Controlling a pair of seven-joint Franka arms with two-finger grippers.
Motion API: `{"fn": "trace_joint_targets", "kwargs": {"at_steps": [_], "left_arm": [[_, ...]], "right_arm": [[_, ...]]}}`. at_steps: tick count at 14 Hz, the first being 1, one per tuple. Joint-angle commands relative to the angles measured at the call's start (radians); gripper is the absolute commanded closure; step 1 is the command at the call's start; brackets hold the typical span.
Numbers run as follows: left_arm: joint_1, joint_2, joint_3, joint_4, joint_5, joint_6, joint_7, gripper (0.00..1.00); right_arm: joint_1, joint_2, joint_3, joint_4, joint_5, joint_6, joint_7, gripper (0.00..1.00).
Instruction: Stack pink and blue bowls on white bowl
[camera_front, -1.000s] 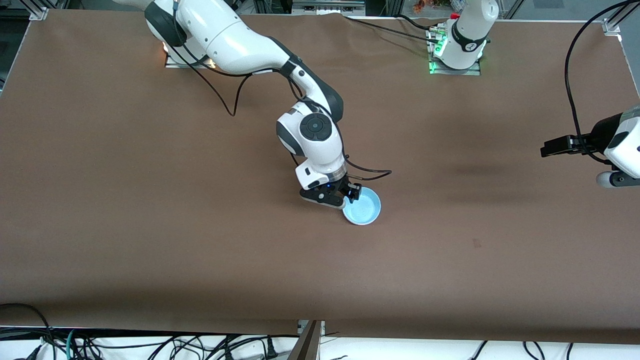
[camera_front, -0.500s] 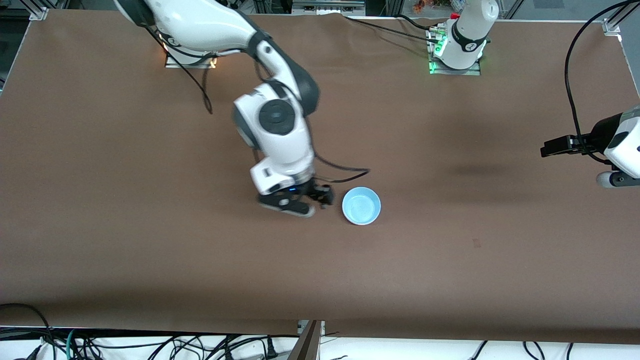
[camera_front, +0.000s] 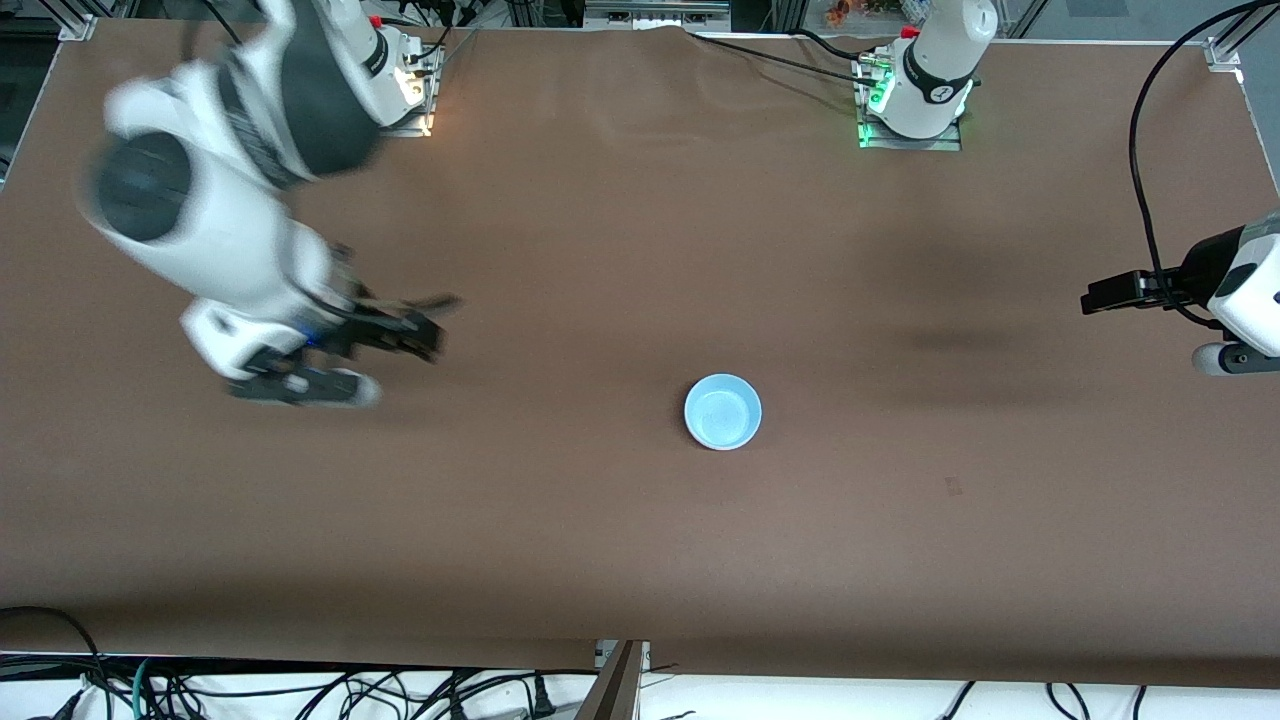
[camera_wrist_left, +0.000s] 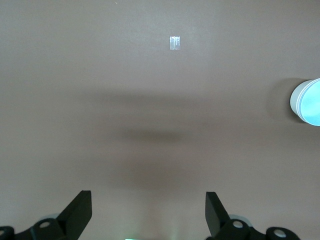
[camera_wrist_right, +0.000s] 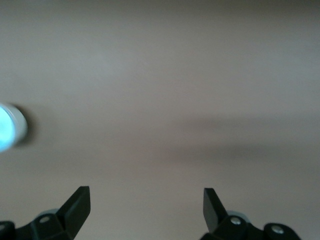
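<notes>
One blue bowl (camera_front: 722, 412) sits on top of a stack on the brown tabletop (camera_front: 620, 540), between both sets of jaws and well apart from each; a white rim shows below it. The right gripper (camera_front: 330, 368) hangs over bare tabletop, jaws spread and empty. The left gripper (camera_wrist_left: 148, 220) waits, jaws wide apart. Cables (camera_front: 300, 690) trail along the near edge.

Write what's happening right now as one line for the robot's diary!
right gripper: open, empty, over bare table | left gripper: open, waiting | blue bowl: on stack, mid-table
</notes>
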Motion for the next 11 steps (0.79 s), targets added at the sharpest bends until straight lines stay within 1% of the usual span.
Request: {"fn": "trace_joint_targets", "kwargs": {"at_steps": [1, 2, 4, 5, 9, 11], "left_arm": [[-0.002, 0.017, 0.002, 0.034, 0.019, -0.013, 0.025, 0.00], [-0.004, 0.017, 0.002, 0.034, 0.019, -0.013, 0.025, 0.00], [-0.004, 0.017, 0.002, 0.034, 0.017, -0.013, 0.025, 0.00], [-0.004, 0.017, 0.002, 0.034, 0.016, -0.013, 0.025, 0.00], [-0.004, 0.017, -0.002, 0.036, 0.013, -0.013, 0.025, 0.00], [-0.004, 0.017, -0.002, 0.039, 0.014, -0.013, 0.025, 0.00]], "right_arm": [[-0.101, -0.197, 0.007, -0.205, 0.016, -0.051, -0.157, 0.00], [-0.133, -0.237, 0.010, -0.237, 0.014, -0.057, -0.215, 0.00], [-0.167, -0.312, 0.012, -0.313, 0.005, -0.054, -0.233, 0.00], [-0.174, -0.332, 0.010, -0.333, 0.002, -0.046, -0.246, 0.00], [-0.175, -0.305, 0.004, -0.270, -0.027, -0.051, -0.292, 0.00], [-0.174, -0.305, 0.006, -0.264, -0.033, -0.053, -0.297, 0.00]]}}
